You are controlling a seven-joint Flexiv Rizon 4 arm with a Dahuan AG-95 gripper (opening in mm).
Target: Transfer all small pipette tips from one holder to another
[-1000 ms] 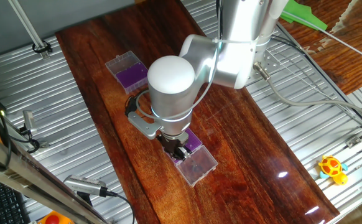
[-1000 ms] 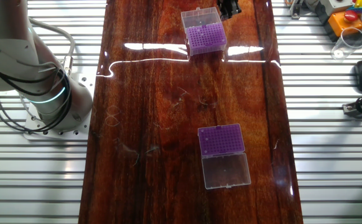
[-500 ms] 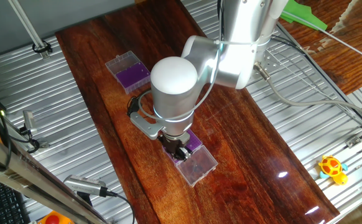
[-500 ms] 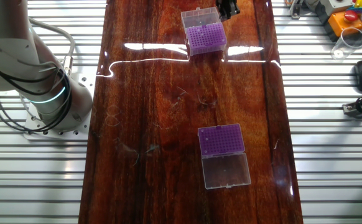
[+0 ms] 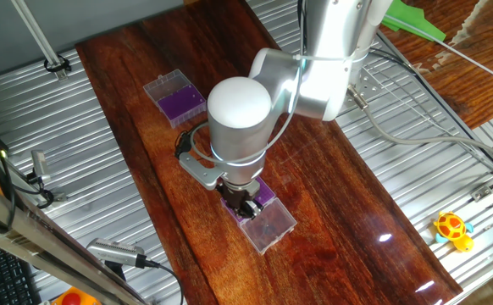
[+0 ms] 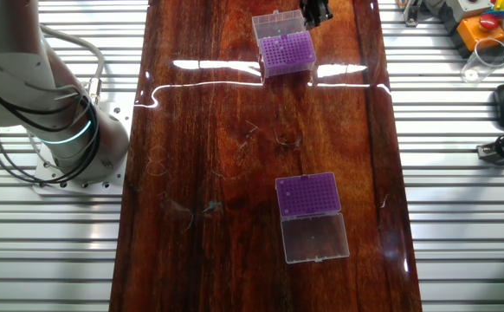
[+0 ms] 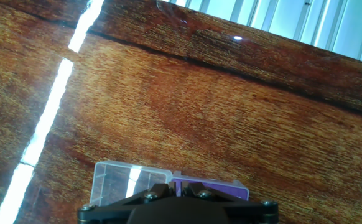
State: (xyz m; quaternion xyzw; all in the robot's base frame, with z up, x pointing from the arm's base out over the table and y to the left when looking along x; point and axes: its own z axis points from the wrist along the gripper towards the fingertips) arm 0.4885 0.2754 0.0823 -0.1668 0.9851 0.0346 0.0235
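Two purple tip holders with clear hinged lids lie on the dark wooden table. My gripper (image 5: 245, 203) hovers over the nearer holder (image 5: 264, 194), beside its open lid (image 5: 274, 227). In the other fixed view, the gripper (image 6: 314, 10) shows at the top edge, next to that holder (image 6: 285, 52). The second holder (image 5: 180, 101) (image 6: 307, 194) lies apart, far from the gripper. In the hand view, the gripper (image 7: 171, 185) has its jaws close together above the purple rack (image 7: 213, 185) and clear lid (image 7: 120, 180). No single tip can be made out between the jaws.
Ribbed metal surfaces flank the wooden table (image 6: 235, 130). The arm's base (image 6: 61, 130) stands to one side of it. Cables (image 5: 416, 127), a yellow toy (image 5: 452, 229) and a clear cup (image 6: 487, 59) lie off the wood.
The arm has drifted slightly over the last second. In the other fixed view, the gripper has barely moved at the top edge. Both holders stayed put.
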